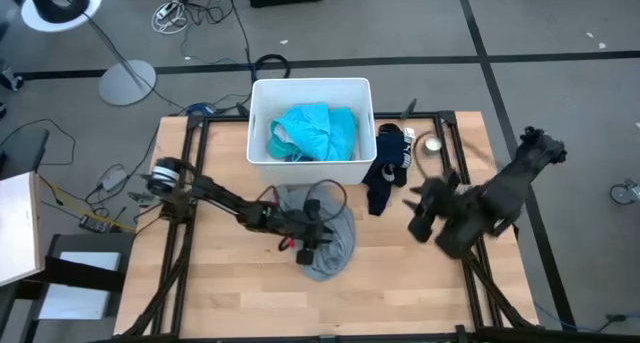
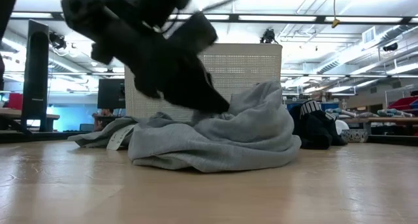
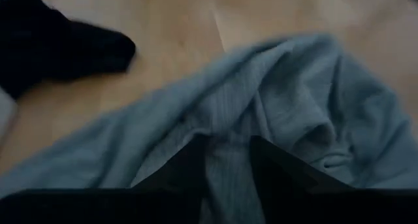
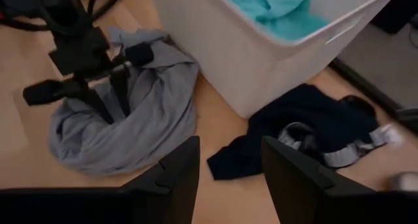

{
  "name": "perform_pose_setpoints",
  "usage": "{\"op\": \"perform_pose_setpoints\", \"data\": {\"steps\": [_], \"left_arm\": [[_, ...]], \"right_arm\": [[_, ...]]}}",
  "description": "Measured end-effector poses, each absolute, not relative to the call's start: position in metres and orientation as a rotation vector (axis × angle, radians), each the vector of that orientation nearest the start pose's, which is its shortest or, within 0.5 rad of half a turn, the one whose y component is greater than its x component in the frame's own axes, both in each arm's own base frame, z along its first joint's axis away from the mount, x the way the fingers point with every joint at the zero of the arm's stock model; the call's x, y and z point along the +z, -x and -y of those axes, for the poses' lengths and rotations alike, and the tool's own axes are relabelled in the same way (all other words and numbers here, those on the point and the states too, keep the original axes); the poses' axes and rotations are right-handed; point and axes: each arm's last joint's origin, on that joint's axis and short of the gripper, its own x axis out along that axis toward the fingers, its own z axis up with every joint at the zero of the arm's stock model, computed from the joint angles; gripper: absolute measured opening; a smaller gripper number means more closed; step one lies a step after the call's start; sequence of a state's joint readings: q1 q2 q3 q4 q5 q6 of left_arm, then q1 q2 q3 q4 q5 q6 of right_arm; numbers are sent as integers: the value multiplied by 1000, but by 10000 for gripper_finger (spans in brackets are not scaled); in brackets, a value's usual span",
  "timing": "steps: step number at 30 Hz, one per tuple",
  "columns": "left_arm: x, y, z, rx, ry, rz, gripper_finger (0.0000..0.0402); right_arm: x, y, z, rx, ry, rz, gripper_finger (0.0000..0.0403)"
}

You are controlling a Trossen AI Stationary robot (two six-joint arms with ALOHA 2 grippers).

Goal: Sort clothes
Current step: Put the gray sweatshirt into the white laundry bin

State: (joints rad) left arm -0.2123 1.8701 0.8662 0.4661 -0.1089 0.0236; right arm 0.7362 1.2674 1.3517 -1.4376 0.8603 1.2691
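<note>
The grey shirt [image 1: 330, 238] lies bunched on the table in front of the white bin [image 1: 262, 158]. It also shows in the low view [image 2: 222, 139]. My left gripper [image 1: 312, 241] is down in the shirt and still part open. The teal shirt [image 1: 315, 131] lies inside the bin. The dark navy garment with white print [image 1: 388, 168] lies on the table right of the bin. My right gripper [image 1: 415, 215] is open and empty, above the table right of the grey shirt and near the navy garment [image 4: 307, 119]. No socks show. My left gripper holds its two fingers parted at the grey shirt [image 3: 228, 162], near the middle of the heap. The fingers [image 4: 121, 93] come from above, slanting down from the table's left. The shirt rests bunched on the table around them.
The bin stands at the table's far middle. A small round object [image 1: 433, 143] and a white bit [image 1: 410, 133] lie at the far right, by the navy garment. Bare wood lies along the near edge and at the left.
</note>
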Motion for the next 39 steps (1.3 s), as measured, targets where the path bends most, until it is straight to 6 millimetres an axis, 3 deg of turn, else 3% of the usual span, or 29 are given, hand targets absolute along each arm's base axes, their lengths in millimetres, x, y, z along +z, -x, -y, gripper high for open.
{"op": "perform_pose_setpoints", "data": {"steps": [5, 9, 13, 18, 30, 39], "left_arm": [[113, -373, 77, -107, -117, -587, 111], [114, -379, 78, -116, -144, -600, 21], [134, -381, 79, -118, -140, -553, 4], [177, -380, 78, -127, -154, -424, 2], [302, -355, 61, -88, -170, -127, 1], [427, -342, 13, 140, -319, -67, 0]], "right_arm": [[276, -165, -139, -665, -261, -617, 162], [215, -165, -143, -710, -346, -547, 160], [170, -168, -146, -698, -417, -477, 160], [134, -172, -149, -676, -395, -449, 160], [130, -189, -160, -572, -268, -475, 160], [138, -200, -167, -528, -214, -371, 160]]}}
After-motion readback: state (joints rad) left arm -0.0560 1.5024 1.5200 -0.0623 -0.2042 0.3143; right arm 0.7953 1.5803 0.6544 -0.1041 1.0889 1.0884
